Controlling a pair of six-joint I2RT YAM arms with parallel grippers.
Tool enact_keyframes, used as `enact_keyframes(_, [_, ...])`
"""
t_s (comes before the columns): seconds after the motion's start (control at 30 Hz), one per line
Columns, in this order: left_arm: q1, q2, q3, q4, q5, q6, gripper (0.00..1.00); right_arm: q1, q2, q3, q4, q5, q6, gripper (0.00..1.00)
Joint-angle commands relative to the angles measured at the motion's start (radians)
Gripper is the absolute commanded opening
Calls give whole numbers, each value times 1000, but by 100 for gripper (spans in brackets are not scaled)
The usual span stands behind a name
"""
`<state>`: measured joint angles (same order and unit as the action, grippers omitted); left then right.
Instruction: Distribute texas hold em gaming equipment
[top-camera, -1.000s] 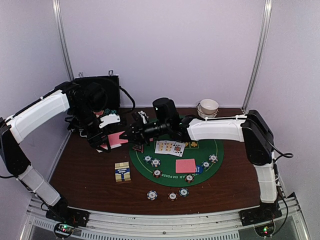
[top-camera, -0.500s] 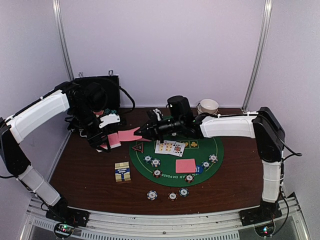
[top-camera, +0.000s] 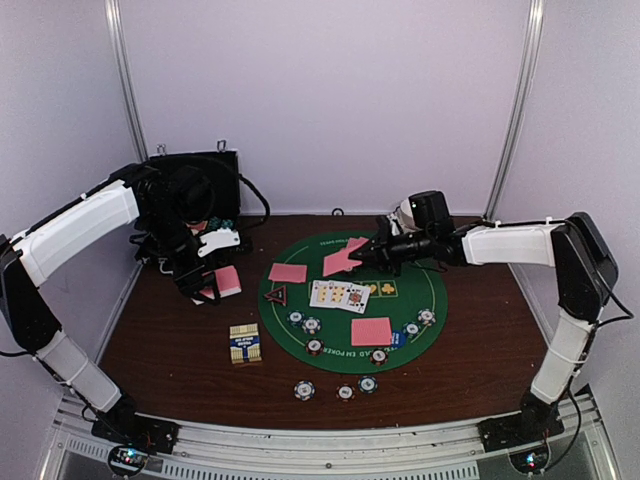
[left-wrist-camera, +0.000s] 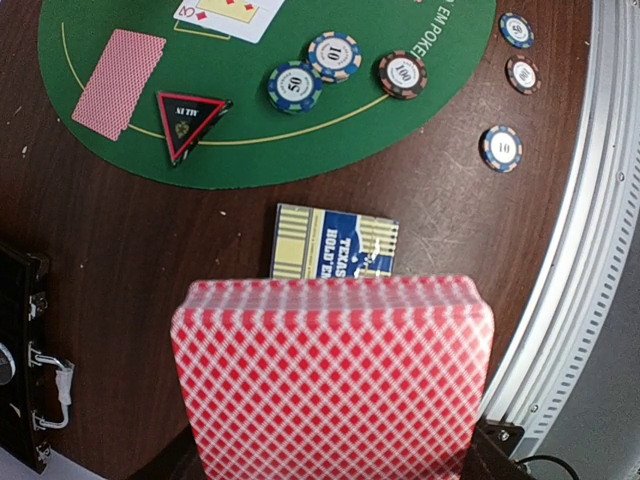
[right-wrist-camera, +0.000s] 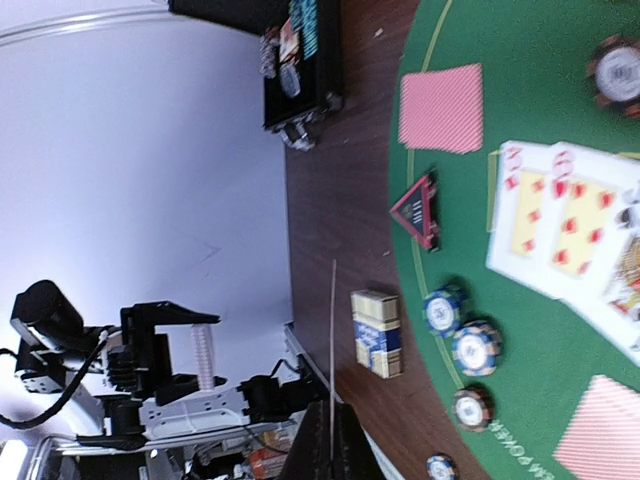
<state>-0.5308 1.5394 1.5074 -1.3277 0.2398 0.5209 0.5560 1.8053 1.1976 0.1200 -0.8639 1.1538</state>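
Over the mat's (top-camera: 420, 285) far side, my right gripper (top-camera: 368, 252) has swung clear of the deck (top-camera: 230, 280), pinching 1 pink-backed card (top-camera: 342, 261); another now lies beside the red triangular marker (top-camera: 275, 294). With my left gripper (top-camera: 212, 290) clamping the deck, dealing is advancing.

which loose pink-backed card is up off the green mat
The tilted pink-backed card pinched in the right gripper, over the round green mat's far side. The other three lie flat: the left-edge card, the front card and one at the far side.

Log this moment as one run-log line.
left hand: shut on deck | right hand: shut on card, over mat | lying on mat: three face-down cards
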Motion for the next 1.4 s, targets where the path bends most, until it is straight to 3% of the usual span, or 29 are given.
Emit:
enact_keyframes(0.0, [5, -10, -3, 12, 1, 4, 0, -104, -61, -49, -186, 79, -195, 0])
enact_keyframes(0.1, [5, -10, 0, 11, 1, 4, 0, -156, -50, -53, -282, 127, -284, 0])
enact_keyframes(0.33, [5, -8, 6, 7, 3, 6, 0, -206, 41, -21, -329, 180, -380, 0])
enact_keyframes(0.93, [5, -1, 21, -6, 8, 9, 0, -217, 192, 83, -343, 212, -439, 1])
enact_keyframes(1.03, [5, -2, 19, -6, 10, 10, 0, -217, 208, 79, -367, 217, -458, 14])
enact_keyframes(1.2, [5, 0, 21, -7, 13, 10, 0, -215, 186, 70, -415, 277, -497, 46])
enact_keyframes(1.37, [5, -1, 22, -13, 21, 9, 0, -209, 114, 79, -469, 358, -538, 65])
